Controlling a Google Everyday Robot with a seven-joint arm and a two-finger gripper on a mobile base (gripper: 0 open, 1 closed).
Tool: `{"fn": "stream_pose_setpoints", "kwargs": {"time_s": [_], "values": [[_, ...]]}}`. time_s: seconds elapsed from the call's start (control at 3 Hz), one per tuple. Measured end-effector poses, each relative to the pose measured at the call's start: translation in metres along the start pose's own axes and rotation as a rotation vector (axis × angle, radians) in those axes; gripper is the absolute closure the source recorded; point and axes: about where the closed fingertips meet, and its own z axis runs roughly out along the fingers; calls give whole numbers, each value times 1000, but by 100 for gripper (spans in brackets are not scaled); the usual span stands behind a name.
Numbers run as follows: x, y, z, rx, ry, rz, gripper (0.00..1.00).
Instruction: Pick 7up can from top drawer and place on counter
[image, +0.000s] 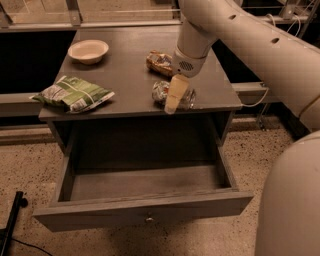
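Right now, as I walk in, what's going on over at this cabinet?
A robot arm reaches over the counter, with its gripper down at the 7up can. The can lies on its side near the counter's front right edge, not in the top drawer, which stands pulled open below. Whether the gripper has hold of the can is unclear. A bowl, a green snack bag and a brownish snack packet also sit on the counter.
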Motion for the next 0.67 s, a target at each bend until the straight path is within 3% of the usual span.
{"fn": "stream_pose_setpoints", "kwargs": {"time_s": [0.67], "values": [[1,0,-2,-3,-26,-3,0]]}}
